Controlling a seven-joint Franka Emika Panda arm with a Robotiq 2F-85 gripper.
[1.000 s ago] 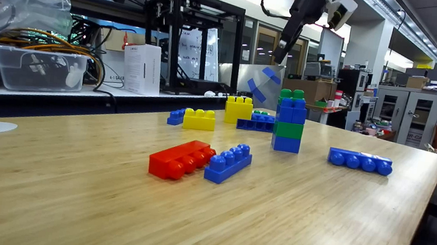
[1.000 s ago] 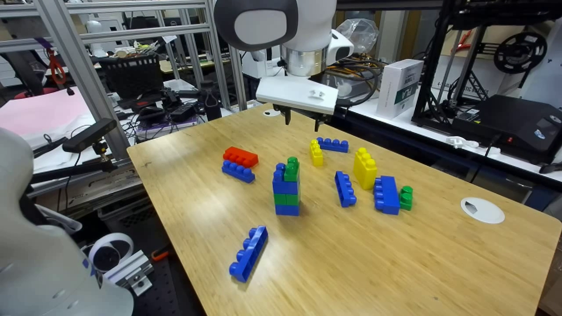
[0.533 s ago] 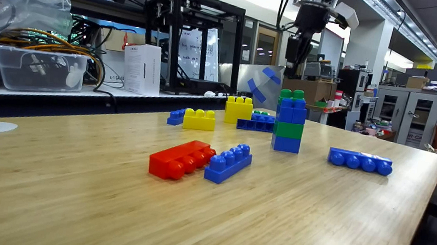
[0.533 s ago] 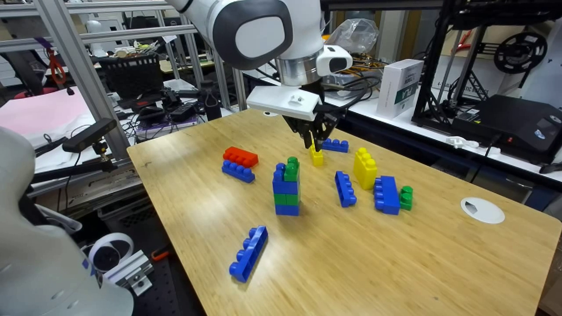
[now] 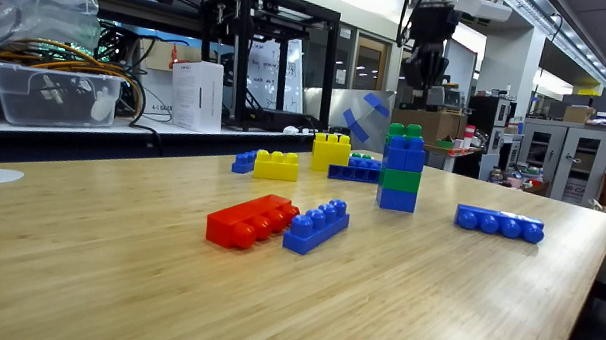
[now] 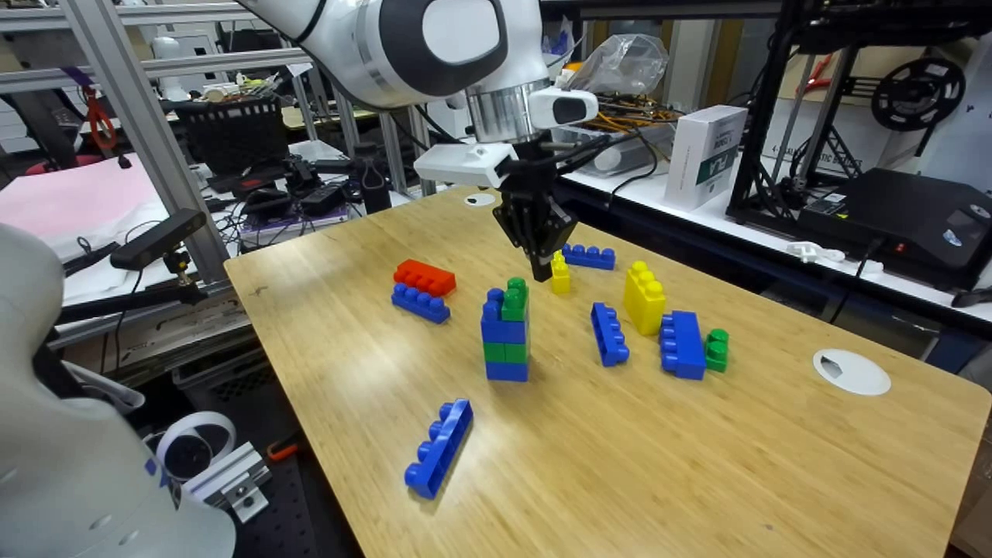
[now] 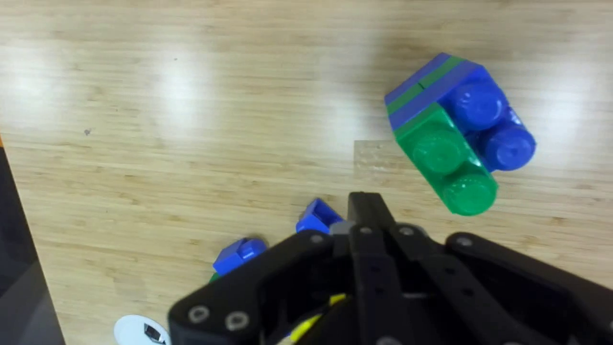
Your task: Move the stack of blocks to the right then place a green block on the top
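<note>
The stack of blocks (image 6: 504, 353) stands upright on the table, banded blue, green and blue. On one half of its top sits a small green block (image 6: 514, 301), beside bare blue studs. Both show in an exterior view too, the stack (image 5: 397, 199) under the green block (image 5: 405, 130). Another green brick (image 6: 717, 353) lies loose beside a blue one. My gripper (image 6: 541, 273) hangs above the table near the stack's top, apart from it. In the wrist view the gripper (image 7: 366, 194) has its fingers together with nothing between them, while the stack (image 7: 428, 91) is up and to the right.
Around the stack lie a red brick (image 6: 425, 277) touching a blue brick (image 6: 420, 302), a long blue brick (image 6: 439, 448) near the table's edge, and a tall yellow brick (image 6: 645, 298). A smaller yellow brick (image 6: 559, 275) stands just behind the gripper.
My gripper has gone from open to shut. It has turned to point down and come lower, nearer the stack. The blocks have not moved.
</note>
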